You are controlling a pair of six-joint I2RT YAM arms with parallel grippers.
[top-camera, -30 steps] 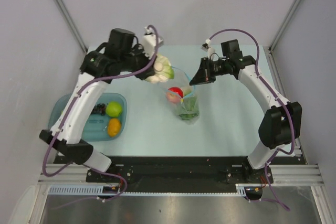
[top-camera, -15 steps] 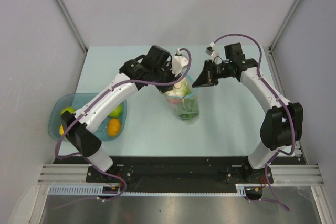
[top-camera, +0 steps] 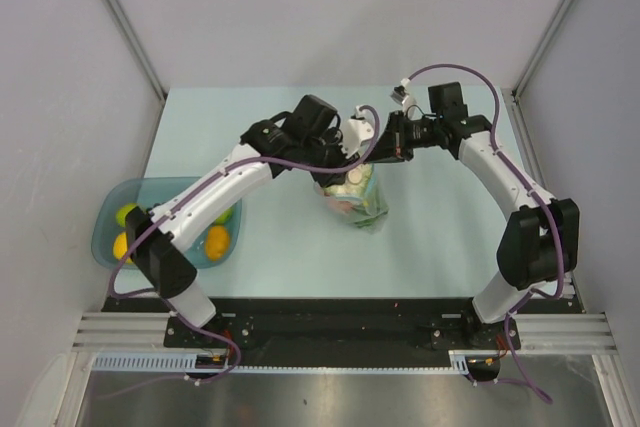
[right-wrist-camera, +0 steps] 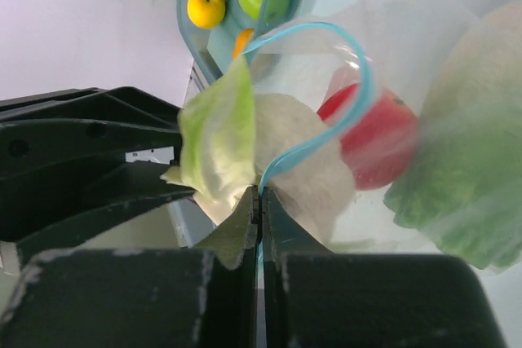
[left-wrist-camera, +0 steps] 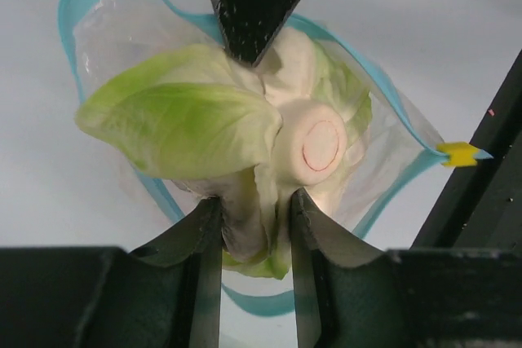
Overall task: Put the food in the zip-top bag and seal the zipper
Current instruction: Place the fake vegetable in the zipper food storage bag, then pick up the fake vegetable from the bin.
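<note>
Left hand (left-wrist-camera: 254, 201) gripped the lettuce (left-wrist-camera: 196, 120). Its fingers pressed on either side of the pale lower part, and the cut stem end faced back toward the wrist. The leaves pointed away from the hand into the open mouth of the bag (left-wrist-camera: 106, 38).

Right hand (right-wrist-camera: 259, 195) was closed tight on the zipper (right-wrist-camera: 359, 71), pinching the blue strip at the rim so the mouth stood up in a loop. The two hands were close together above the tabletop (top-camera: 450, 237), with the bag hanging below them.

Beyond the right hand's pinch, the apple (right-wrist-camera: 379, 140) and more greens (right-wrist-camera: 457, 201) lay inside the bag, visible through the plastic. One lettuce leaf lay outside the strip, just beside the right fingertips.

The bowl (top-camera: 105, 237) stood well away from both hands, near the left arm's base, with round fruits (top-camera: 216, 240) in it.
</note>
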